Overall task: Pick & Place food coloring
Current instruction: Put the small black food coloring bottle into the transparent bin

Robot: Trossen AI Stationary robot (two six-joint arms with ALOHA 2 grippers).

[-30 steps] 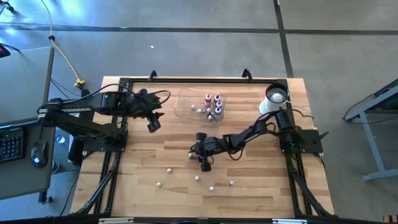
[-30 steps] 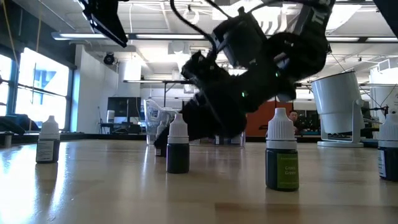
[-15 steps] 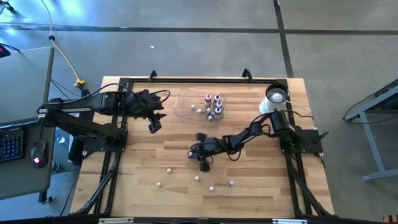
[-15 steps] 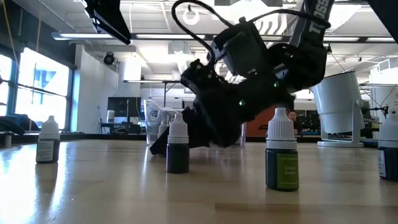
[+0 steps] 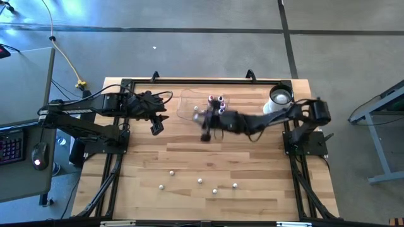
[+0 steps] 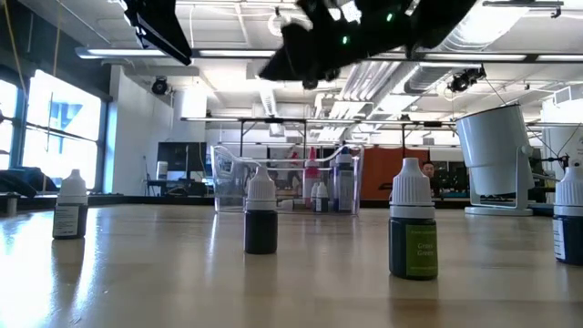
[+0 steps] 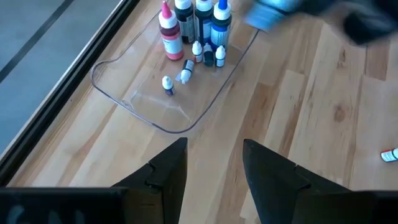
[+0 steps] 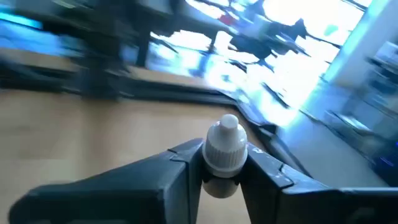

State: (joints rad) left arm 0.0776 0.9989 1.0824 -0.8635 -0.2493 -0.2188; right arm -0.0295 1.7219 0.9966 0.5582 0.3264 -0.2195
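A small food coloring bottle (image 8: 225, 149) with a whitish cap sits between the fingers of my right gripper (image 5: 206, 131), which is shut on it above the table beside the near rim of the clear tray (image 5: 186, 108). Several more bottles stand and lie in the tray (image 7: 196, 37). Other tiny bottles stand upright on their bases near the table's front edge (image 5: 200, 181), (image 6: 260, 216), (image 6: 413, 228). My left gripper (image 5: 154, 126) hangs open at the far left, above the wood, its fingers (image 7: 168, 171) with nothing between them. My right gripper pinches the bottle between its two fingers just below the whitish cap (image 8: 224, 175), one finger on each side. The cap stands up clear of the fingers. The fingers reach out nearly level toward the table's left. The bottle is lifted clear of the table.
A white cup-like object (image 5: 279, 99) stands at the far right corner, also seen in the low view (image 6: 496, 159). Bare wood lies between the tray and the loose bottles at the front. A black frame (image 5: 208, 81) runs along the table's far edge.
My right gripper has shut on a bottle that stood mid-table, then risen fast and swung toward the far edge, up to the tray. It has tipped from pointing down to nearly level. The bottle has left the wood and gone up with it.
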